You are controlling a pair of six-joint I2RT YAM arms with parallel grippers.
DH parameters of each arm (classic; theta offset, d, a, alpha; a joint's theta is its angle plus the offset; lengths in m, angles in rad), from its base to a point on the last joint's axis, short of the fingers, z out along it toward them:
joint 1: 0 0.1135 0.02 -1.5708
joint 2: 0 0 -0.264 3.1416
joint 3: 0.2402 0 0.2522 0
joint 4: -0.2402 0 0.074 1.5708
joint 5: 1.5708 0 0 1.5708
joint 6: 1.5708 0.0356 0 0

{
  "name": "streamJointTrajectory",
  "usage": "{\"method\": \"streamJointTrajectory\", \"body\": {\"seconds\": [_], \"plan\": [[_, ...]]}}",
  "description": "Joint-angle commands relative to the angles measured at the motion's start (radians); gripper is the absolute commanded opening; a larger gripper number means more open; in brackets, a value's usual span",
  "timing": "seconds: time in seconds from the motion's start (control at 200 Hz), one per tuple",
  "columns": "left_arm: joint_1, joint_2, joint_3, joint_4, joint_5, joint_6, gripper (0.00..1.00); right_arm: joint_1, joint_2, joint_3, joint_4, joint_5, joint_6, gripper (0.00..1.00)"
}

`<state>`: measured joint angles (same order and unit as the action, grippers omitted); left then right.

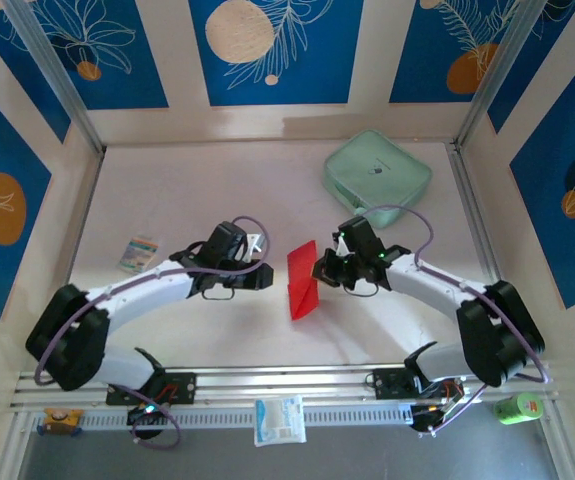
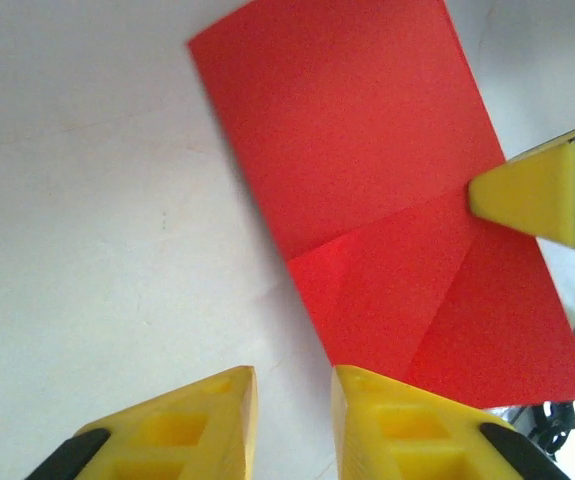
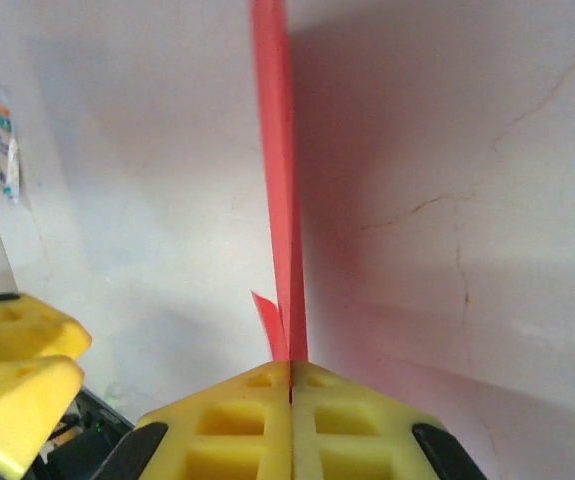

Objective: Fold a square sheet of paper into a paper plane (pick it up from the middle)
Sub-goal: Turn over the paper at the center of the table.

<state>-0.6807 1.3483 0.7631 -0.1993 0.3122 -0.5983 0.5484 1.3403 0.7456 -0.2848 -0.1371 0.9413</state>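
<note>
The square sheet of paper is bright red, folded in half, with diagonal creases near one end. It stands roughly on edge over the middle of the table. My right gripper is shut on the sheet's right edge, and the right wrist view shows the sheet edge-on rising from the closed jaws. My left gripper is just left of the sheet. Its jaws are slightly open with only table between them. One finger overlaps the sheet's near corner.
A mint-green zip case lies at the back right. A small white printed packet sits behind the left arm. A white pouch and a green object lie beyond the front rail.
</note>
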Motion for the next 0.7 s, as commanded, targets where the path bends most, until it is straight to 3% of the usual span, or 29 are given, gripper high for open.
{"method": "streamJointTrajectory", "body": {"seconds": [0.0,0.165,0.335,0.695], "plan": [[0.009,-0.075,-0.036,0.005,-0.033,-0.034,0.29,0.038,-0.068,0.094,-0.227,0.119,0.065,0.07],[0.012,-0.129,-0.02,-0.037,-0.083,-0.019,0.34,0.067,-0.137,0.116,-0.269,0.191,0.107,0.07],[0.014,-0.098,0.005,-0.048,-0.06,-0.024,0.36,0.079,-0.171,0.104,-0.274,0.192,0.148,0.07],[0.025,-0.107,0.023,-0.095,-0.098,0.021,0.36,0.106,-0.147,0.158,-0.312,0.253,0.079,0.07]]}}
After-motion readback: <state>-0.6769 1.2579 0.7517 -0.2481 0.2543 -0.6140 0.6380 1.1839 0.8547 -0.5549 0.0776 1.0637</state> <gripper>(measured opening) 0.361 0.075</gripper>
